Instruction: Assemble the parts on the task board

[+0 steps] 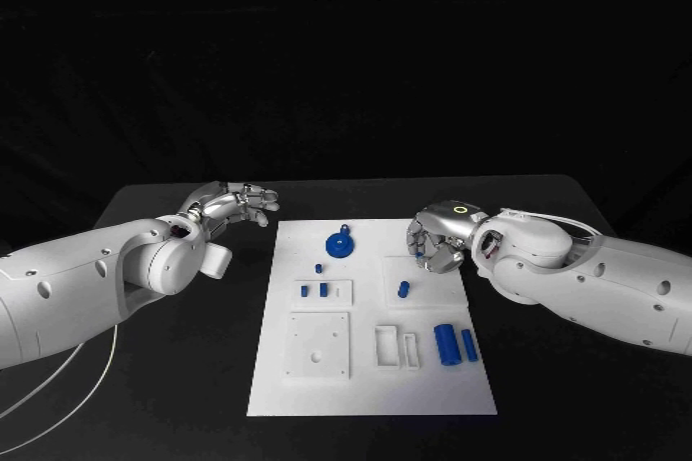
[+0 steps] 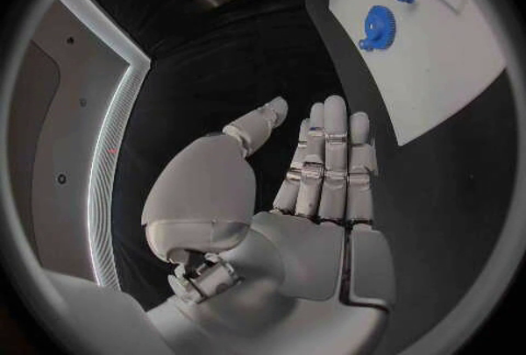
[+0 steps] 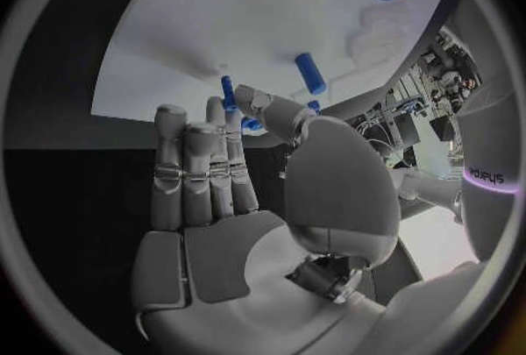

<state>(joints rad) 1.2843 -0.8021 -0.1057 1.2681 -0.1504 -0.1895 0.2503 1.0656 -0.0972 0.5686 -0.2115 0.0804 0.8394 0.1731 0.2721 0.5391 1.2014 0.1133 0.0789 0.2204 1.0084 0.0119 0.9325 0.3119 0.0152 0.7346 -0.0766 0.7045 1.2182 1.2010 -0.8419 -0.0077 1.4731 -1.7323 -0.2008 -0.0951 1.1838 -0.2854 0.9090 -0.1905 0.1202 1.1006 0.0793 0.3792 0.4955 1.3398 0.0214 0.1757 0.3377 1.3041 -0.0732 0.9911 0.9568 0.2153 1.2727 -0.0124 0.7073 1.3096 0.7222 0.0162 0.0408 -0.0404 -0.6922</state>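
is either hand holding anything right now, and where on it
The right hand pinches a small blue part near its lower end; the left hand holds nothing.

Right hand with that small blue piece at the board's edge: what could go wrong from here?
1. The right hand holds the small blue part only at its fingertips; it could slip or tilt in the pinch.
2. Another loose blue peg lies close by on the task board; lowering the hand might knock it.

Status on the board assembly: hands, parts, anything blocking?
Left hand open, off the task board. Right hand pinches a small blue part over the board edge. Blue gear untouched. Nothing blocking.
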